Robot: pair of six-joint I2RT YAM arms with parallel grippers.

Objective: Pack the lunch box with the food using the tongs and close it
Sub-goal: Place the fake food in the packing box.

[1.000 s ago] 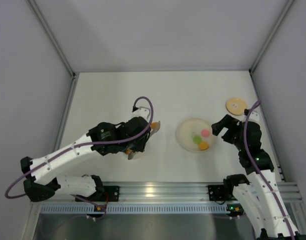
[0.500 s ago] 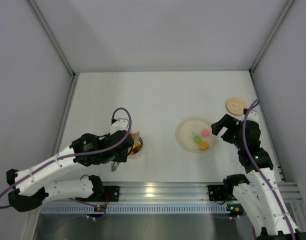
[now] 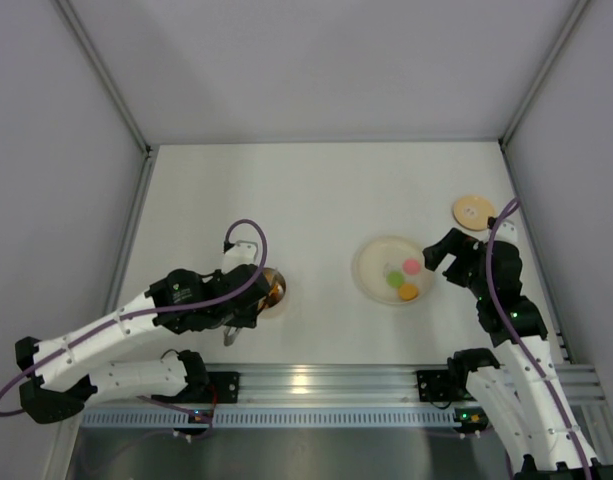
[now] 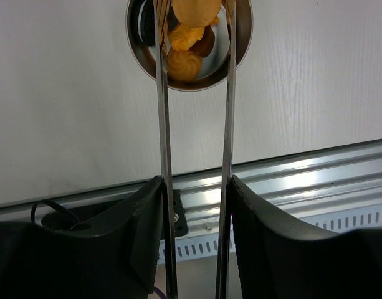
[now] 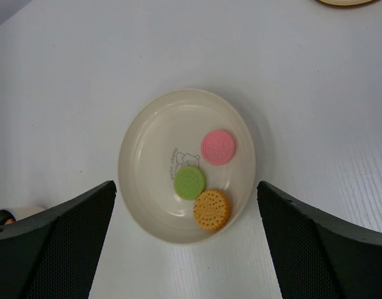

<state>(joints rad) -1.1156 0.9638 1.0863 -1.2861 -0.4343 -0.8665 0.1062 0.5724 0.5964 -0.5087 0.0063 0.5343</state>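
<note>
One plate (image 5: 147, 156), three biscuits (image 5: 190, 182), one steel pot (image 4: 239, 43), one lid (image 3: 473, 211), one tongs (image 4: 162, 137)

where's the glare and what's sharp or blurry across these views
Left wrist: strong glare on the metal rail; tongs sharp, the lunch box cut off at the top edge. Right wrist: plate and its three biscuits crisp, even light. Top external: a bright spot on the rail, soft shadows, biscuits too small for detail.

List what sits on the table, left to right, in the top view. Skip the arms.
pot → plate → lid
</note>
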